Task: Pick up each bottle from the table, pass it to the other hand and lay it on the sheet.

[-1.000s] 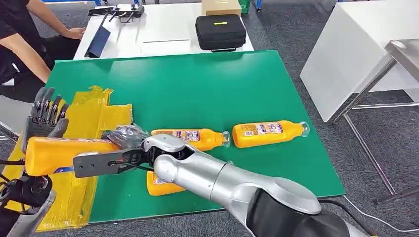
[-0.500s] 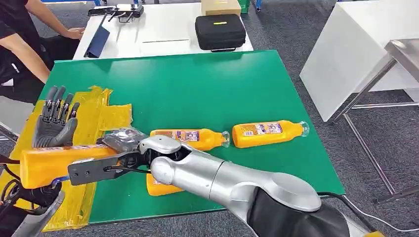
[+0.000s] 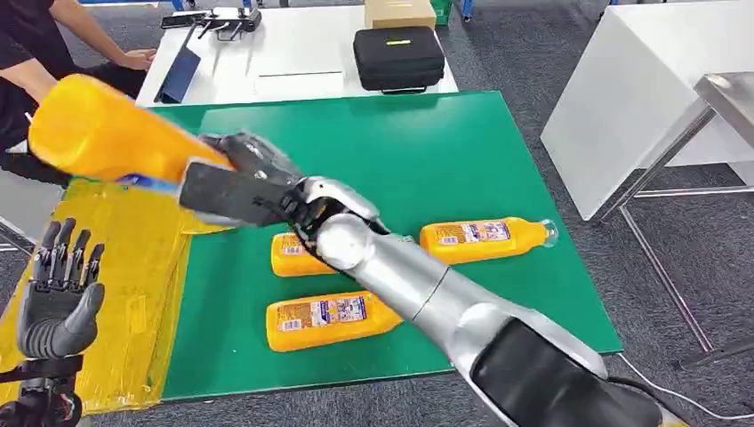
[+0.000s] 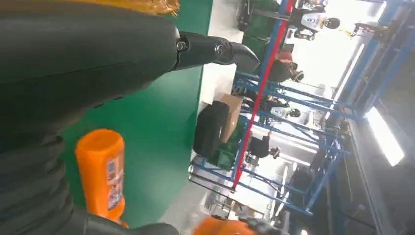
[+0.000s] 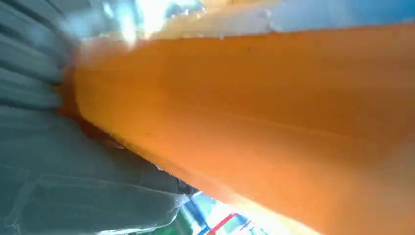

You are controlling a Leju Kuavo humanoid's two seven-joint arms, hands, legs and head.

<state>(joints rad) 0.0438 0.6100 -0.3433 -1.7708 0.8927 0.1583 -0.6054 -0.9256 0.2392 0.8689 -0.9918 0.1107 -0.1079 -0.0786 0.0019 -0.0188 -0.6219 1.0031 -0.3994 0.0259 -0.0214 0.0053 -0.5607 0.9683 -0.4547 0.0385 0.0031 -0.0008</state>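
While your right hand (image 3: 238, 173) grips one orange bottle (image 3: 107, 132) and holds it raised and tilted above the far left part of the green table (image 3: 418, 151), the hand-over for this bottle looks unfinished: your left hand (image 3: 55, 298) hangs low at the near left corner with its fingers spread upward and nothing in them, well apart from the bottle. The right wrist view shows the orange body pressed close against the hand's grey ribbed cover, which fits a firm hold. Below and between the two hands lies the yellow sheet (image 3: 133, 267), crumpled along the table's left edge; no bottle rests on it as far as the head view shows. Three more bottles lie on their sides on the bare green: one near the front edge (image 3: 324, 319), one just behind it partly hidden by your right forearm (image 3: 293, 253), and one further right with its clear cap pointing right (image 3: 480, 238). Judged from this, nothing is yet delivered: the raised bottle needs passing to the left hand and laying down, then three full cycles remain. A person sits at the far left beside a white table (image 3: 267, 53) carrying a black case (image 3: 398, 55).
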